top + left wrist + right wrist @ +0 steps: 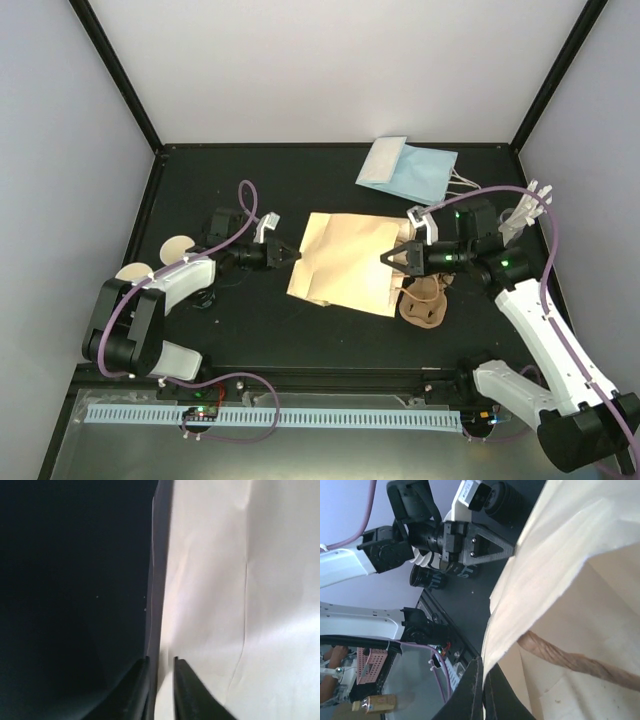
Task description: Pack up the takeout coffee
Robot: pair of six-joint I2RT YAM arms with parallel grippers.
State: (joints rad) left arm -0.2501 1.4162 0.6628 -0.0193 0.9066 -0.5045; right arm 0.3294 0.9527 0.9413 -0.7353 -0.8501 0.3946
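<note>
The left gripper (293,255) is pinching almost closed on the bag (345,265) at its 9 o'clock edge, the paper sitting between the fingers. The right gripper (388,257) is clamping fully closed on the bag's mouth edge at 3 o'clock. The bag is lying flat mid-table. The carrier (425,303) is sitting at the bag's 4 o'clock. The coffee is at the left side of the table, partly hidden by the left arm

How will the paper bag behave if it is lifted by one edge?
Probably floppy: the paper bag lies flat, with creases. Likely light, being thin paper and seemingly empty. The edge pinched between the right fingers might tear.
</note>
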